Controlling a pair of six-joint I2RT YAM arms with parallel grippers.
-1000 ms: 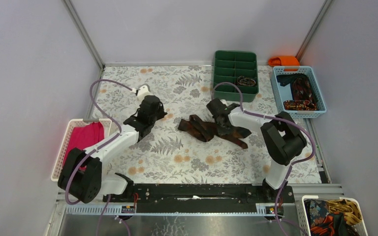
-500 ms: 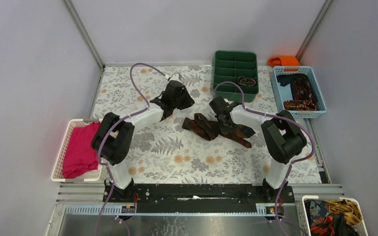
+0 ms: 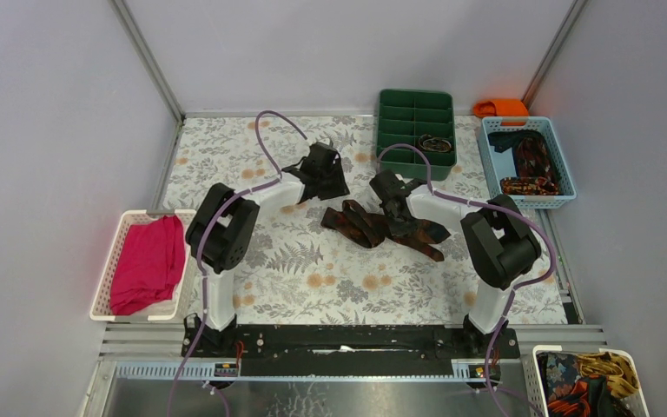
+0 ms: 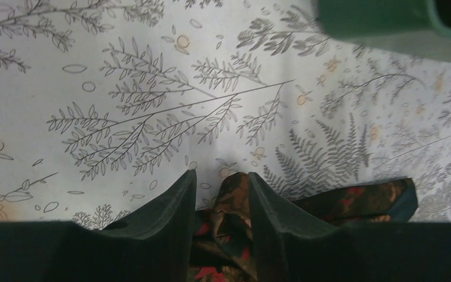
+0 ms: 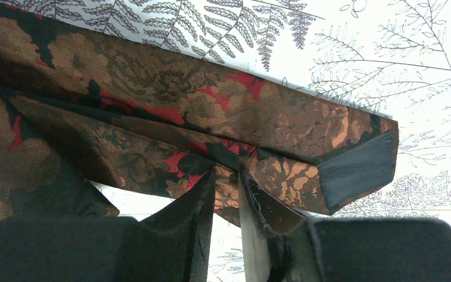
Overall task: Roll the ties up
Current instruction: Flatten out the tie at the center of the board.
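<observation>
**Tie bunched, only one arm has it**

Your tie (image 3: pixel 372 224) lies crumpled in the middle of the table (image 3: pixel 226 156), not yet rolled. Your right gripper (image 5: pixel 226 171) is pinched tight on a thin fold near the tie's end. Your left gripper (image 4: pixel 220 176) has its fingers parted, with a ridge of fabric between them but unclamped. Pull with the right alone and that thin fold may slip; clamp the left here and you may roll in a crease
</observation>
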